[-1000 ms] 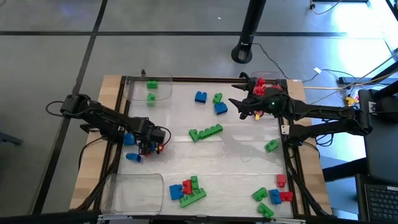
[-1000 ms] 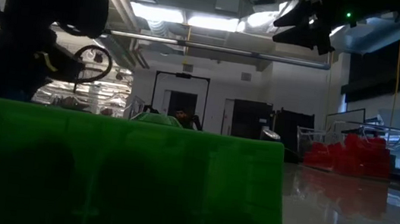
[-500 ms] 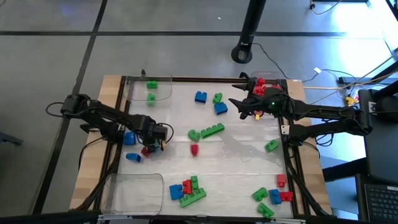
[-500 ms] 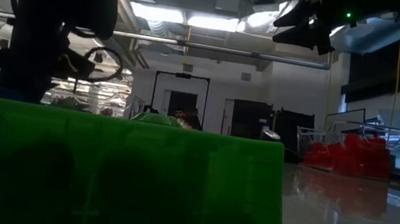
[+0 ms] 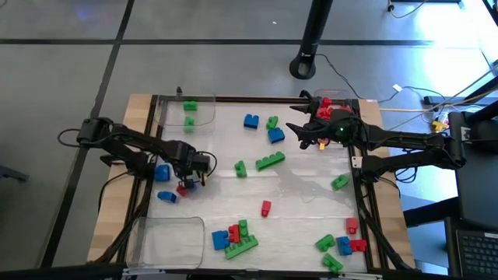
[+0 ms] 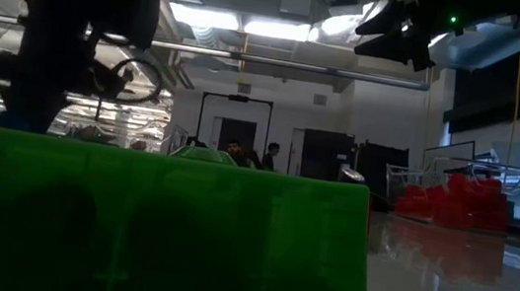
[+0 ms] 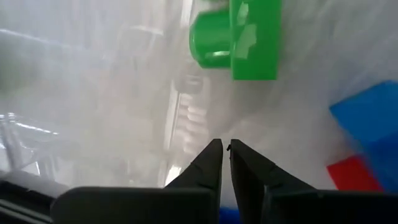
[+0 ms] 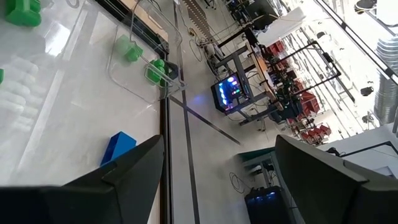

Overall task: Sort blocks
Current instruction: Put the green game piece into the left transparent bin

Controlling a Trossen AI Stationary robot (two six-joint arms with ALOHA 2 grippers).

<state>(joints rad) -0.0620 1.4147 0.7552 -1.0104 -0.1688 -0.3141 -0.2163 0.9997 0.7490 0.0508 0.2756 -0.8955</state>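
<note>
Red, green and blue blocks lie scattered over the white table. My left gripper (image 5: 201,173) is low at the table's left side, shut with nothing between its fingers (image 7: 225,144). A red block (image 5: 183,189) and a blue block (image 5: 162,173) lie next to it. A small green block (image 5: 240,168) and a long green block (image 5: 270,161) lie to its right. A single red block (image 5: 266,207) lies mid-table. My right gripper (image 5: 307,136) hangs open above the far right, its fingers wide apart in its wrist view (image 8: 221,168).
A clear tray (image 5: 187,113) at the far left holds green blocks, one at the far right (image 5: 334,105) holds red blocks, and another (image 5: 167,237) sits near left. Block clusters lie at the near middle (image 5: 235,237) and near right (image 5: 342,245). A green block (image 6: 151,222) fills the low view.
My left gripper has shut and drawn slightly toward the far edge. The red block that lay at its fingertips has slid away across the table toward the right and near edges and now lies mid-table. The long green block has shifted a little to the right.
</note>
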